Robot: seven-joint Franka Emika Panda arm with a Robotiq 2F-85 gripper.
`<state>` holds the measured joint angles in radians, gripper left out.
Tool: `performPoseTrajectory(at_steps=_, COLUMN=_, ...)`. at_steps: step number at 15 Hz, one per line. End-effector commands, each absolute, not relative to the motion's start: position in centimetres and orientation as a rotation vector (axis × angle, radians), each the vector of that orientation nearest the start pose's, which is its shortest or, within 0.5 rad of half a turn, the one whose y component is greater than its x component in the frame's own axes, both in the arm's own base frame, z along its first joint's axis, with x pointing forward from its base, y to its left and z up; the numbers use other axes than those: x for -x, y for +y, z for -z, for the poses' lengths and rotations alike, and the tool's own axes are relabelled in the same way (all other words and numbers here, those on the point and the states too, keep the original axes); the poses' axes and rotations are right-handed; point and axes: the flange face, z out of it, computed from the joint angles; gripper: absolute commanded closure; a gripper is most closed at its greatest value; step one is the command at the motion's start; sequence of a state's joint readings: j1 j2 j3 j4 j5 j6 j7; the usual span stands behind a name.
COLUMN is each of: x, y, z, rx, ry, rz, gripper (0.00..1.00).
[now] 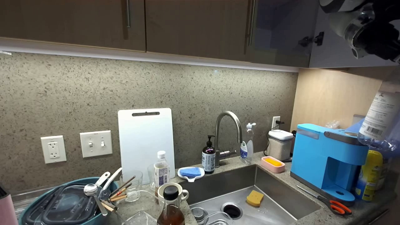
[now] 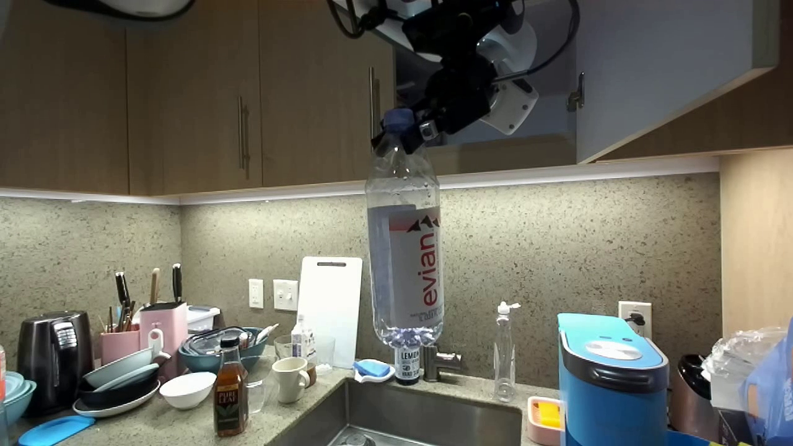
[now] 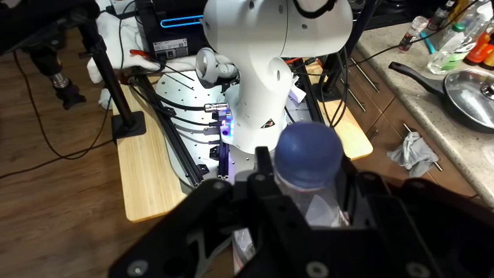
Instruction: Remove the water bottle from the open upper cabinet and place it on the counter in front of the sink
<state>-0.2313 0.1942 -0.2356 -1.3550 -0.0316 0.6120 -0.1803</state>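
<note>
I judge that the task is past its half: the bottle (image 2: 406,241) is already out of the cabinet (image 2: 551,111), whose door (image 2: 657,68) stands open, and it hangs in the air with its base touching nothing that I can see. The tool (image 2: 396,139) is grasping it at the neck, just below the blue cap (image 2: 398,118); the wrist view confirms this, with the fingers (image 3: 264,161) on both sides of the bottle's top. What is left, in my opinion, is to lower the bottle, to put it upright on the tabletop (image 2: 266,420) on the near side of the sink (image 1: 225,185), and to let it go. This near strip is almost wholly outside the views, so I cannot tell which spot lies under the bottle. About writing: the label (image 2: 403,285) says "evian" in red letters, with small mountains above; the smaller line beneath is hard to read. From another side the label carries a barcode (image 1: 373,130). At the left, the tea bottle (image 2: 230,396) bears "PURE LEAF", and the soap (image 2: 407,367) at the far side of the sink shows "LEMON" and, it seems, "HAND SOAP". The yellow can (image 1: 370,175) on the right has print which I cannot read, and on the machine (image 1: 314,156) just beside it I find no name.
</note>
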Motion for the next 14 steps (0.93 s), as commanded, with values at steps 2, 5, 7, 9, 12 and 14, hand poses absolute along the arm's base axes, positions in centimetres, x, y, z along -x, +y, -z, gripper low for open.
performPoseTrajectory(at_steps=2, x=-44.7, y=-21.0, z=-57.8, rx=2.617, ry=0.422, rz=-1.285, gripper=0.86)
performPoseTrajectory(at_steps=5, x=-47.3, y=-15.6, z=-52.0, rx=2.702, ry=0.411, rz=-1.203, gripper=0.86)
performPoseTrajectory(at_steps=7, x=-49.5, y=-12.7, z=-47.9, rx=2.786, ry=0.359, rz=-1.140, gripper=0.86)
performPoseTrajectory(at_steps=9, x=-50.5, y=-11.1, z=-44.5, rx=2.825, ry=0.318, rz=-1.136, gripper=0.86)
performPoseTrajectory(at_steps=12, x=-51.2, y=-10.0, z=-43.4, rx=2.812, ry=0.276, rz=-1.190, gripper=0.61)
performPoseTrajectory(at_steps=14, x=-51.1, y=-9.4, z=-41.9, rx=2.796, ry=0.264, rz=-1.235, gripper=0.61)
